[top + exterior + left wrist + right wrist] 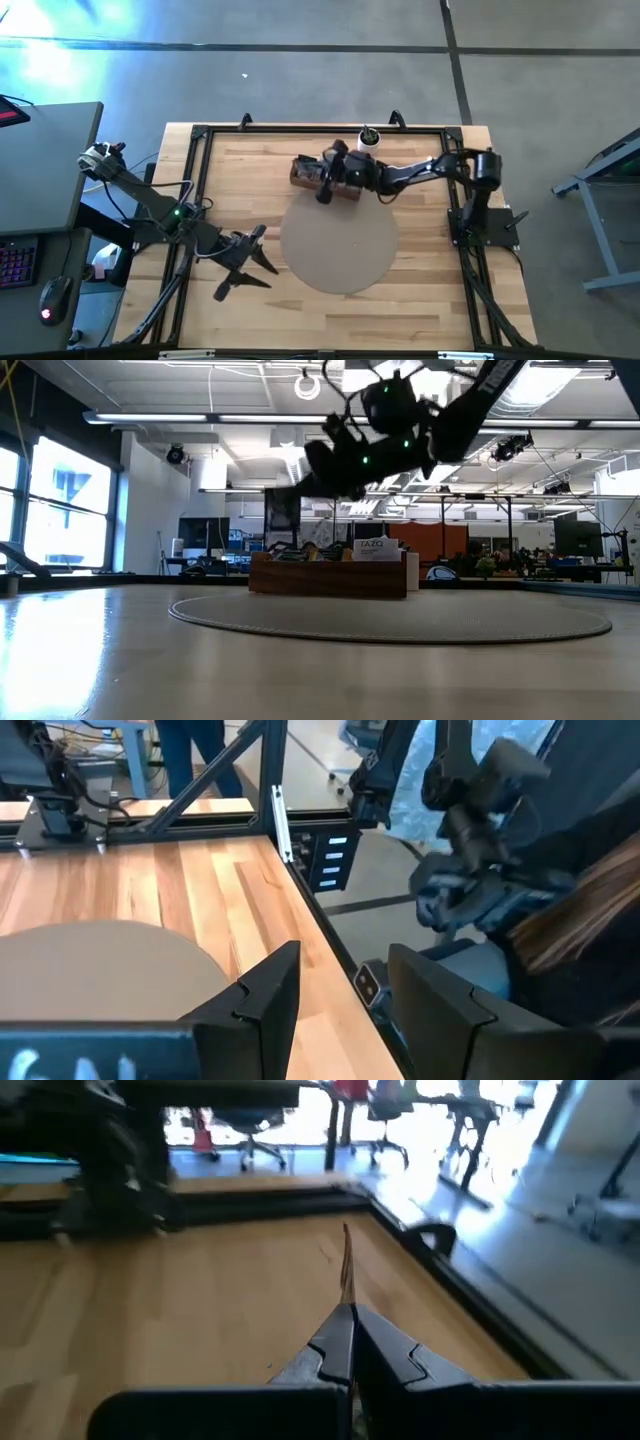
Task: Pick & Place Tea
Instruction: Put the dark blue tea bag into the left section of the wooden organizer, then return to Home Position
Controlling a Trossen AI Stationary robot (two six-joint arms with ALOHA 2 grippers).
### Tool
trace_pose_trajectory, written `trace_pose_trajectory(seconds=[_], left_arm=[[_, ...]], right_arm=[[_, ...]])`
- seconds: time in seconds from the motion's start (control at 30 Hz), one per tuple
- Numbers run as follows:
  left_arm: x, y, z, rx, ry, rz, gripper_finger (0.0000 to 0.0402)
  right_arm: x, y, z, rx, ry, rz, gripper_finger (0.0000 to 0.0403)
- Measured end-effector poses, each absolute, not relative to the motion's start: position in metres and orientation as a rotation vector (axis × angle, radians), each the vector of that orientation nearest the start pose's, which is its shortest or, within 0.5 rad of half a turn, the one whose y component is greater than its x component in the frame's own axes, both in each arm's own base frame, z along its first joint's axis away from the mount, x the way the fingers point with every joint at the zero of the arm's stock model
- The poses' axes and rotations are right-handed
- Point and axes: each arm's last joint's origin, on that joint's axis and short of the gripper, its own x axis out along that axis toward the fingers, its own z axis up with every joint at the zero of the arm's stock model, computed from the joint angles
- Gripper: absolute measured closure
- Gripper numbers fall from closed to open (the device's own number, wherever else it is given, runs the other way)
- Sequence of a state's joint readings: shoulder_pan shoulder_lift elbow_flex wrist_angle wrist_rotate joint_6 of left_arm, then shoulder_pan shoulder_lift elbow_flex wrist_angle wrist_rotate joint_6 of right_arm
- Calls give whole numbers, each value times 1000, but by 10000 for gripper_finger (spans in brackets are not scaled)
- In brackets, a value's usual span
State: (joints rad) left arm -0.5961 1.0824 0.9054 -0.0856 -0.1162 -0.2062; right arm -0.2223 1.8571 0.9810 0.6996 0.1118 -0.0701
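**A:** Where's the tea right now?

**B:** One sachet (346, 1265) is pinched in the right gripper (350, 1342). The two fingers are closed flat against each other, and the thin packet stands edge-on out past their tips, its long axis running straight ahead of them. The rest of the tea sits in the wooden box (328, 574) at the far edge of the round mat (339, 242).

**A:** And where is that gripper?

**B:** Raised in the air over the box, well clear of the table.

**A:** What does the next move turn on?

**B:** My guess is the set-down spot. The mat's open middle lies off to one side of the box, so the right arm, far nearer than the other, would have to swing the sachet out over it before letting go.

**A:** The left gripper (245, 262)?

**B:** Parked beside the mat's opposite edge, fingers partly open, holding nothing.
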Motion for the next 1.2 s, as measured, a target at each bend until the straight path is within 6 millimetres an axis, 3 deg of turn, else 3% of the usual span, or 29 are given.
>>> trace_pose_trajectory(seconds=[0.13, 0.3, 0.77, 1.2], left_arm=[[202, -132, 328, -108, 286, -421, 250], [202, -130, 331, -113, 254, -375, 250], [201, -130, 332, -117, 247, -375, 250], [201, -130, 332, -117, 247, -375, 250]], right_arm=[[383, -108, 167, 50, 223, -350, 402], [383, -117, 147, 96, 259, -387, 402], [383, -117, 144, 74, 285, -389, 392], [383, -117, 143, 73, 293, -394, 310]])
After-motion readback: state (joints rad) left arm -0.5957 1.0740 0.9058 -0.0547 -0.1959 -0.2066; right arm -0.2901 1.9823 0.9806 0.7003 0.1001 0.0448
